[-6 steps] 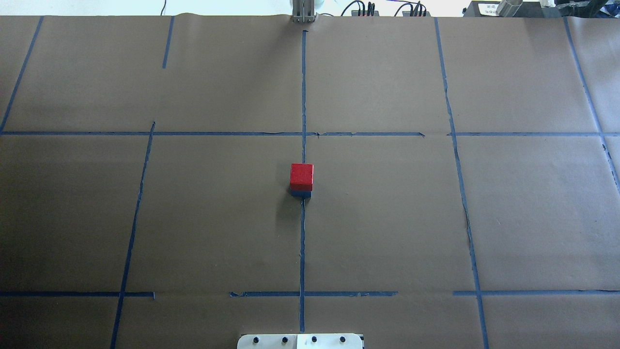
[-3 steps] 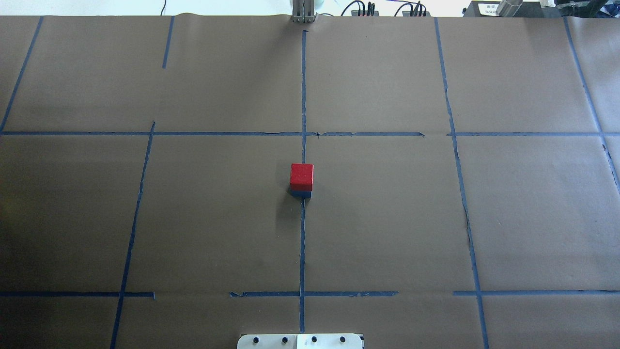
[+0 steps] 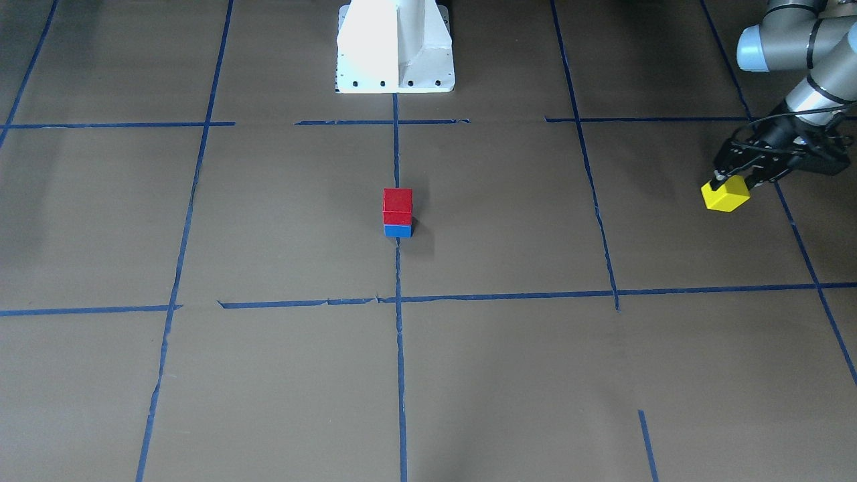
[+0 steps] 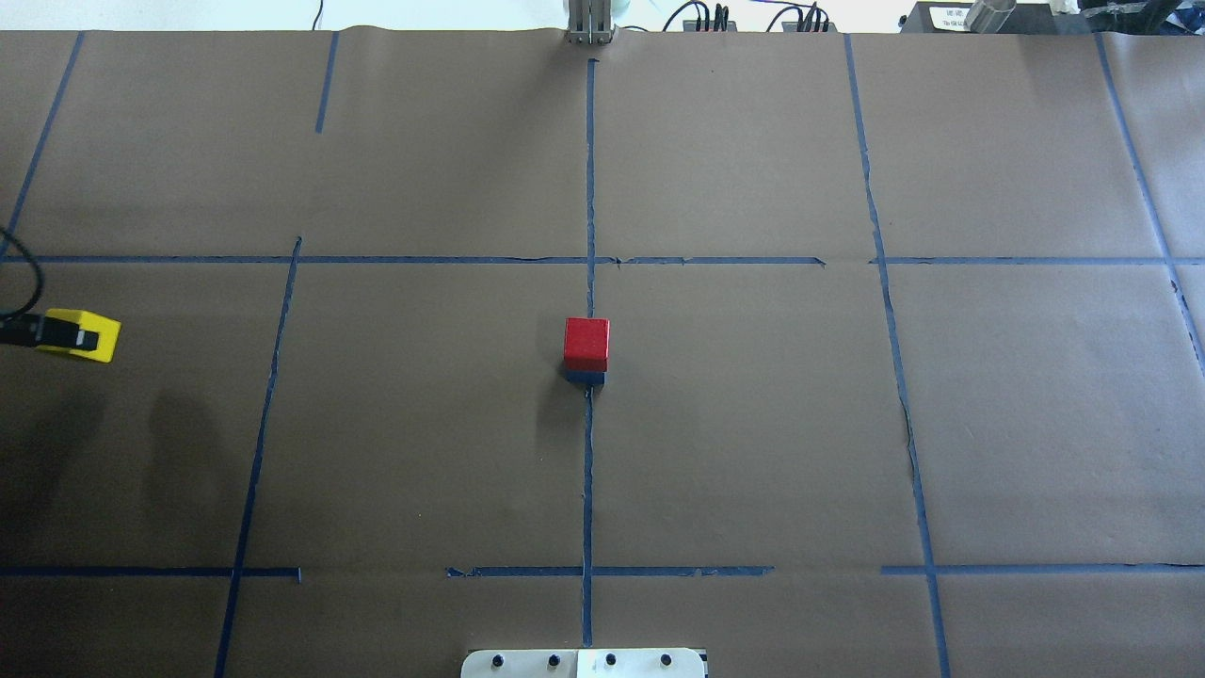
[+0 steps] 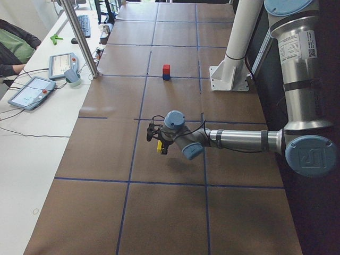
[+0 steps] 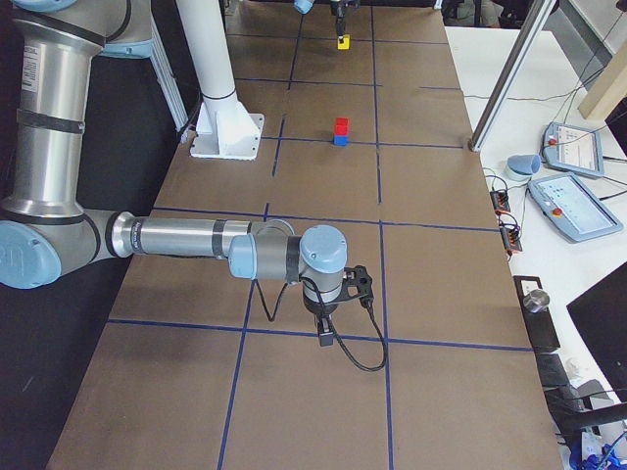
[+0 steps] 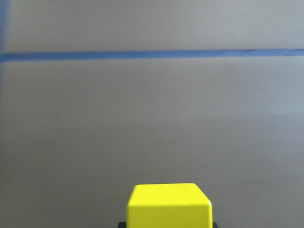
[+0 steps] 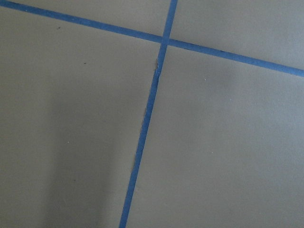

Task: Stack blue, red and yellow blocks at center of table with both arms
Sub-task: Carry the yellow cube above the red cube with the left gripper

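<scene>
A red block (image 3: 398,203) sits on a blue block (image 3: 398,231) at the table's centre; the stack also shows in the overhead view, red block (image 4: 586,341) on blue block (image 4: 584,377). My left gripper (image 3: 730,182) is shut on a yellow block (image 3: 725,195) and holds it above the table, far to the robot's left of the stack. The yellow block (image 4: 105,331) shows at the overhead view's left edge and at the bottom of the left wrist view (image 7: 169,205). My right gripper (image 6: 326,333) shows only in the exterior right view, far from the stack. It is open.
The white robot base (image 3: 395,47) stands at the table's edge behind the stack. Blue tape lines (image 4: 588,188) grid the brown table cover. A metal post (image 5: 79,37) and teach pendants (image 5: 62,65) are on the operators' side.
The left gripper with the yellow block has come into the overhead view from its left edge. The red-on-blue stack has not moved.
</scene>
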Tool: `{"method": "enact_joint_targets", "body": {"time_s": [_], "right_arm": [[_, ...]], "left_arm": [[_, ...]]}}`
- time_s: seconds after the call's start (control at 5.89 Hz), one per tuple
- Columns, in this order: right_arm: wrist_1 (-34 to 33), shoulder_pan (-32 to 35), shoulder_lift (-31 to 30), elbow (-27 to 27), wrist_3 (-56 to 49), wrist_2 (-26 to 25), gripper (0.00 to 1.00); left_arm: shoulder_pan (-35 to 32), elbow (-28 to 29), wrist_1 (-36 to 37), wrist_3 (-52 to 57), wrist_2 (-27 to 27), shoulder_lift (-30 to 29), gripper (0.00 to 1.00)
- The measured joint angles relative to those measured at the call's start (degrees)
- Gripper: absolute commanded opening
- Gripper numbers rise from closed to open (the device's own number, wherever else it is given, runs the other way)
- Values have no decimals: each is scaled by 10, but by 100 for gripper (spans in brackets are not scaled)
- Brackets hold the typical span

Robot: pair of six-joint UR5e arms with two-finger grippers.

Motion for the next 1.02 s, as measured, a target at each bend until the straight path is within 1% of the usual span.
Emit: {"method": "enact_joint_targets", "body": {"time_s": [0.34, 0.51, 0.68, 0.85, 1.02], "right_arm": [[0, 0, 0, 0, 0, 0, 100], [0, 0, 0, 0, 0, 0, 100], [0, 0, 0, 0, 1, 1, 100], [0, 0, 0, 0, 1, 1, 100], [0, 0, 0, 1, 2, 1, 100]], "left_arm": [[46, -29, 161, -1, 4, -161, 1], [64, -37, 275, -3, 20, -251, 2], [104, -45, 405, -6, 67, -347, 2], [153, -44, 485, -18, 121, -414, 0], [199, -36, 519, -46, 168, -461, 4]]}}
